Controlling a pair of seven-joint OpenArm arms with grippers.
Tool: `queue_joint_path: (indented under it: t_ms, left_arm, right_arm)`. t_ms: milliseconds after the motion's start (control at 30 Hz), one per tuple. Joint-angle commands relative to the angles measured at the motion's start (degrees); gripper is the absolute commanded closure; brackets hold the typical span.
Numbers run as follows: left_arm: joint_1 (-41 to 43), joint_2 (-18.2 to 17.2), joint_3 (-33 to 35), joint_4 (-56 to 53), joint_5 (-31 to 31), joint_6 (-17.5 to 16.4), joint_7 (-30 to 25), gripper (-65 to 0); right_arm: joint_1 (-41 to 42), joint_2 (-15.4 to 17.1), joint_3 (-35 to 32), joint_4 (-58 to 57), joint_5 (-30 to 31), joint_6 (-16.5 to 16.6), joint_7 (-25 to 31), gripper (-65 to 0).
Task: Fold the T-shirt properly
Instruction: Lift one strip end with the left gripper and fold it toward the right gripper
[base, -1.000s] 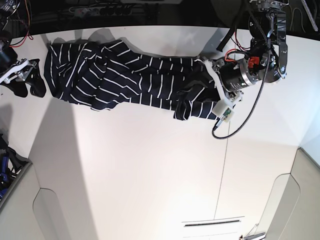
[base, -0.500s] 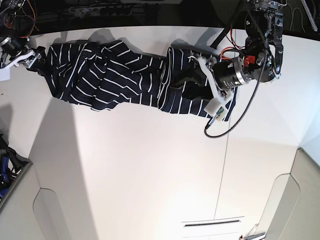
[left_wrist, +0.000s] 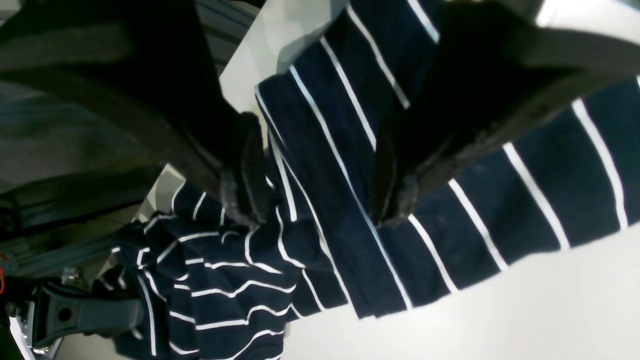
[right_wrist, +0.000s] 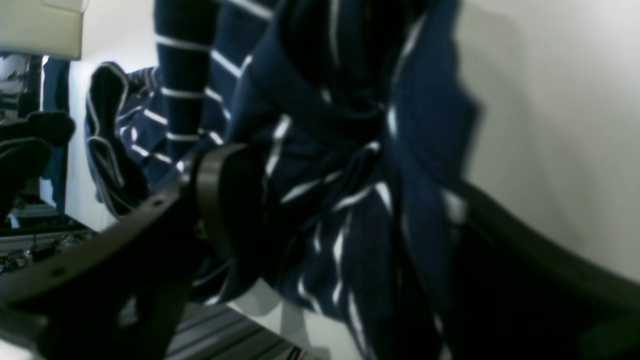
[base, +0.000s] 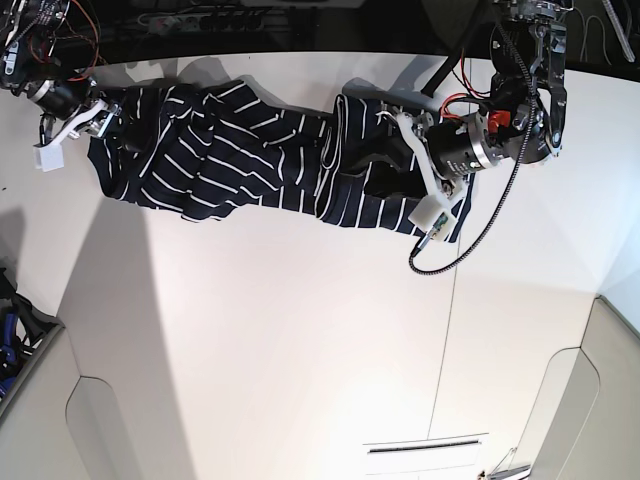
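The T-shirt (base: 240, 150), dark navy with thin white stripes, lies rumpled in a long band across the far part of the white table (base: 300, 330). Its right end is folded back leftward. My left gripper (base: 377, 168) hovers well above that folded end. In the left wrist view the left gripper (left_wrist: 317, 200) is open, and a flat fold of the T-shirt (left_wrist: 450, 230) runs under and between its fingers (left_wrist: 240, 190). My right gripper (base: 112, 128) is at the shirt's left end. In the right wrist view the right gripper (right_wrist: 350, 215) is wide open, straddling a bunched part of the T-shirt (right_wrist: 320, 100).
A black cable (base: 470, 240) loops from the left arm over the table to the right of the shirt. The table's far edge, with a power strip (base: 200, 20) behind it, runs just beyond the shirt. Beige panels stand at the lower left (base: 40, 420) and lower right (base: 600, 400).
The shirt's right end has been turned over to the left, and my left gripper moved only slightly left, then held still. My right gripper came in from the table's left edge onto the shirt's left end.
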Motion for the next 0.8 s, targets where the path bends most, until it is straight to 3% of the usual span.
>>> queue_joint_path:
  t_ms: [0,333,400,533,767]
  left_arm:
    - [-0.3,-0.2,-0.1,0.8,-1.3,-0.2,-1.0,-36.0]
    - [-0.3,-0.2,-0.1,0.8,-1.3,-0.2,-1.1,-36.0]
    - [-0.5,-0.2,-0.1,0.8,-1.3,-0.2,-1.3,-36.0]
    - [-0.7,-0.2,-0.1,0.9,-1.3,-0.3,-1.5,-36.0]
    - [-0.8,-0.2,-2.6,0.9,-1.3,-0.3,-1.5,-36.0]
  right_arm:
    - [0.1,0.8,0.0,0.8,0.4,0.4,0.7,-42.8]
    - [0.1,0.8,0.0,0.8,0.0,0.4,2.0,-41.5]
    - [0.2,0.8,0.0,0.8,-0.3,0.4,2.9,-33.7]
    - [0.2,0.8,0.0,0.8,-0.2,0.3,4.0,-1.8]
    - [2.2,1.1,1.6,1.0,-0.9,0.3,3.9,0.0]
